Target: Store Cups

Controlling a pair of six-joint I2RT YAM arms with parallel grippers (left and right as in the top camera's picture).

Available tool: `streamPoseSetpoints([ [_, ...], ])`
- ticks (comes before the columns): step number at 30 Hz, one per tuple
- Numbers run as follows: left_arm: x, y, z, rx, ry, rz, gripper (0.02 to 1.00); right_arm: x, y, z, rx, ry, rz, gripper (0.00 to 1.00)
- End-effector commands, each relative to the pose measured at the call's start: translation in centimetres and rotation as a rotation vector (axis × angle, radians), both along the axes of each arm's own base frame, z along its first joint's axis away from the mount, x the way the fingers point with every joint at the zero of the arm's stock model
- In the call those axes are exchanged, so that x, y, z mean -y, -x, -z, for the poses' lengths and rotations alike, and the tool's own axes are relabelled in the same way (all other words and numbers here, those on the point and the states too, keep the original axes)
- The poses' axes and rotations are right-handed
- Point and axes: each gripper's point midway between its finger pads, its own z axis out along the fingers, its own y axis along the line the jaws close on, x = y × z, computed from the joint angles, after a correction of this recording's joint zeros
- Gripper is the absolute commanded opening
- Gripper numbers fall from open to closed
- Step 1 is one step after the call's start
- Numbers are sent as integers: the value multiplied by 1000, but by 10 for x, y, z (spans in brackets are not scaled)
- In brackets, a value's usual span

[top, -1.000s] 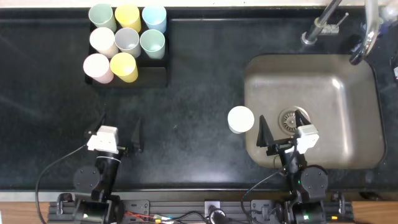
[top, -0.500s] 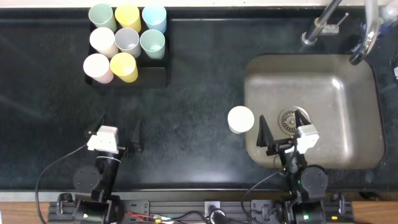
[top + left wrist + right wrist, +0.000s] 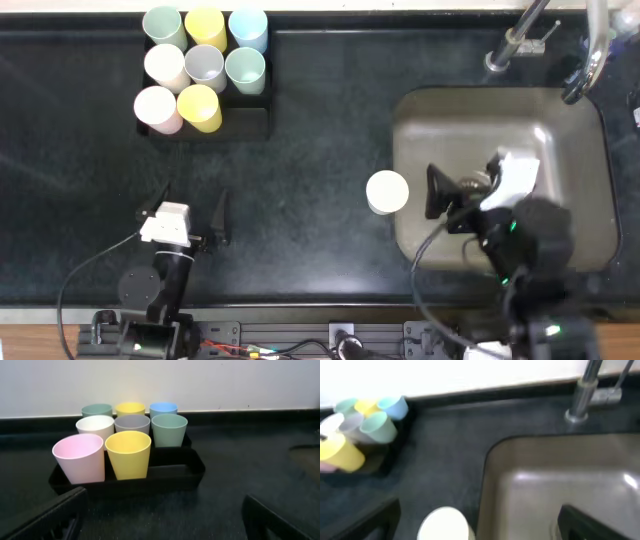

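right claw [image 3: 479,506]: wide open, nothing in it; lifted above the near edge of the sink [image 3: 580,120], on the side facing the left arm
left claw [image 3: 193,205]: wide open, holding nothing; high over the counter [image 3: 320,150], well apart from the right claw
white cup [image 3: 387,191]: loose on the counter, just beside the right claw on its left-arm side, below it, touching neither finger; stands right by the sink rim; can't tell if mouth is up or down
tray [image 3: 252,128]: black, straight ahead of the left claw and apart from it; well apart from the right claw, ahead of it and off toward the left arm
cups [image 3: 205,68]: eight upright in the tray. Row farthest from the left claw is green, yellow, blue; middle row is white, grey, green; nearest row is pink, yellow
pink cup [image 3: 79,458]: leans outward a bit at the tray corner
free slot: tray corner nearest the right claw, beside the near yellow cup [image 3: 128,454]
faucet [image 3: 520,35]: beyond the sink, ahead of the right claw, well apart
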Motion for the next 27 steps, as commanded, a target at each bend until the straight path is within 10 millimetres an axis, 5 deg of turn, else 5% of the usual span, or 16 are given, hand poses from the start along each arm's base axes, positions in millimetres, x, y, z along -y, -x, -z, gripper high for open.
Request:
streamPoseSetpoints([
  [1, 0, 1, -1, 4, 4, 3, 1000, -2, -7, -29, -144, 4, 0, 998],
  [12, 0, 1, -1, 4, 4, 3, 1000, -39, -9, 28, -685, -48, -205, 998],
  [27, 0, 1, -1, 4, 4, 4, 998, -22, -17, 113, -1025, 191, -198, 998],
])
